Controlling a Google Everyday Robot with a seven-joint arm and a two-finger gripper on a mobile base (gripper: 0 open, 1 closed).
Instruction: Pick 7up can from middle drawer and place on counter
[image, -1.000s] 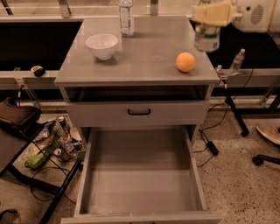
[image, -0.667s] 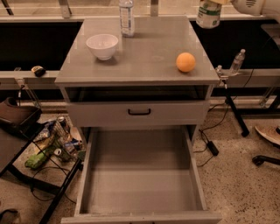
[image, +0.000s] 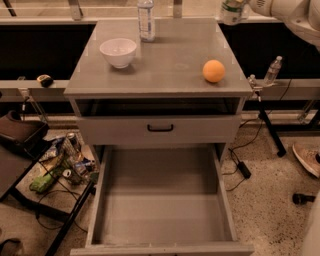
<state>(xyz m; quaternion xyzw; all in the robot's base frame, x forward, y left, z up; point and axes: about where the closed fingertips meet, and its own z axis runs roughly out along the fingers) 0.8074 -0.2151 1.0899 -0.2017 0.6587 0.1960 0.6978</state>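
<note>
The 7up can, pale with green markings, hangs in the air at the top right, above the back right corner of the counter. My gripper is shut on the can's top, mostly cut off by the upper edge, with the white arm reaching in from the right. The middle drawer is pulled out wide below, and its grey floor is bare.
On the counter stand a white bowl, a clear plastic bottle and an orange. A closed drawer front with a black handle sits above the open drawer. Floor clutter lies to the left, and cables and a small bottle to the right.
My gripper has carried the can up and back, from over the counter's right edge to the top of the view. Nothing on the counter has moved.
</note>
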